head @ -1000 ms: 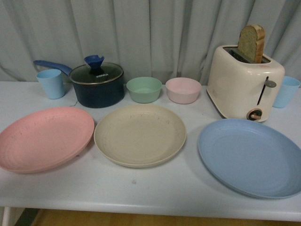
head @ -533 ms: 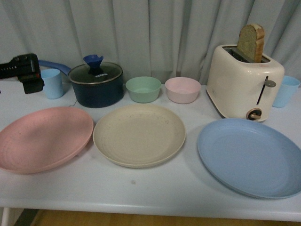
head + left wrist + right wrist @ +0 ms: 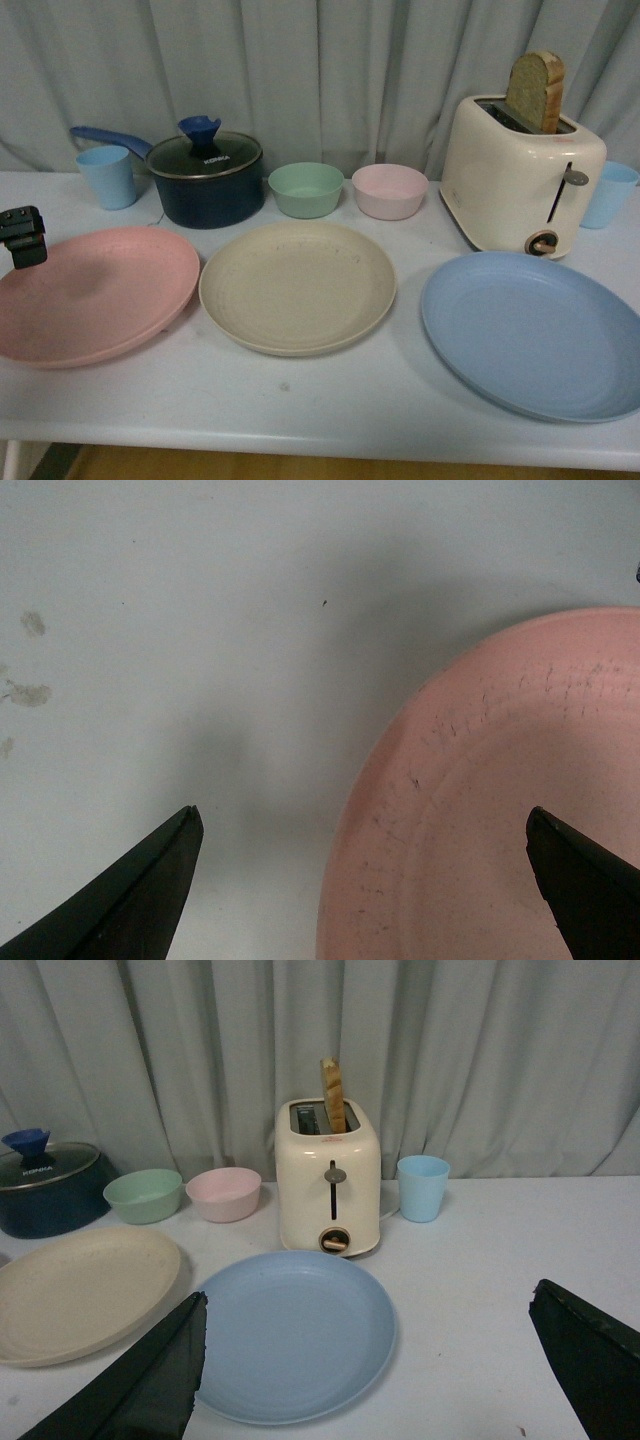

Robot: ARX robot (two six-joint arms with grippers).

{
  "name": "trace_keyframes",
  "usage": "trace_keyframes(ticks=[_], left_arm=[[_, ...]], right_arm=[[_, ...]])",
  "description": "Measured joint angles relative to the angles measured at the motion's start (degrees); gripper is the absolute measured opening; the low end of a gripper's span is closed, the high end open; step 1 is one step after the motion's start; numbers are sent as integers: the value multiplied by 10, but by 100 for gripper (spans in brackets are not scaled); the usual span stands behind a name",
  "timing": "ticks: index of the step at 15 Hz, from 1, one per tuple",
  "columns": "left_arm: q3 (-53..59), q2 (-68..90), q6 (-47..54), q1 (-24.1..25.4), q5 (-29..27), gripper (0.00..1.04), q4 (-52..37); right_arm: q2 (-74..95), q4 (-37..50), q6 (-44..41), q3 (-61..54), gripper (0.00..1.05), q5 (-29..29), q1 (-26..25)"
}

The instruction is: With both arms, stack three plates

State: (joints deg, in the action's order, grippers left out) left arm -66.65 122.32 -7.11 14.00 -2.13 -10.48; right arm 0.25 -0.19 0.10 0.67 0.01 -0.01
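- Straddling the rim of the large round matte pink plate (image 3: 95,295), at far left of the front view: black left gripper (image 3: 362,818), fingers spread wide, one over bare white table (image 3: 150,630), the other over the plate's inside; nothing gripped.
- Round plate, no long axis; rim edge between the fingers.
- Nearer arm for pink: left. Black right gripper (image 3: 367,1295), fingers spread, empty, facing the large round matte light blue plate (image 3: 530,335) at lower right.
- Plates: three, none stacked; large round matte beige plate (image 3: 297,287) at centre, just beside pink.
- Bowls: two, small green bowl (image 3: 306,189), small pink bowl (image 3: 389,190).
- Light blue cups: two, left cup (image 3: 107,176), right cup (image 3: 607,193).
- One lidded dark pot (image 3: 205,180); one cream toaster (image 3: 520,185), one bread slice (image 3: 535,90).
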Motion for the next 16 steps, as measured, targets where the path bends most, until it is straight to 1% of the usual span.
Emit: trace_keyframes(ticks=[2, 6, 7, 11, 14, 15, 16], left_arm=[[5, 0, 10, 3, 21, 98, 2], [20, 15, 43, 6, 31, 98, 15], [20, 18, 49, 6, 30, 90, 16], [20, 20, 73, 6, 9, 47, 34], [9, 19, 82, 11, -3, 11, 50], [4, 12, 82, 15, 0, 5, 55], [1, -2, 83, 19, 2, 3, 63]], right_arm=[[0, 0, 0, 0, 98, 0, 0], [0, 0, 0, 0, 98, 0, 0], [0, 0, 0, 0, 98, 0, 0], [0, 0, 0, 0, 98, 0, 0], [0, 0, 0, 0, 98, 0, 0], [0, 0, 0, 0, 98, 0, 0], [0, 0, 0, 0, 98, 0, 0]])
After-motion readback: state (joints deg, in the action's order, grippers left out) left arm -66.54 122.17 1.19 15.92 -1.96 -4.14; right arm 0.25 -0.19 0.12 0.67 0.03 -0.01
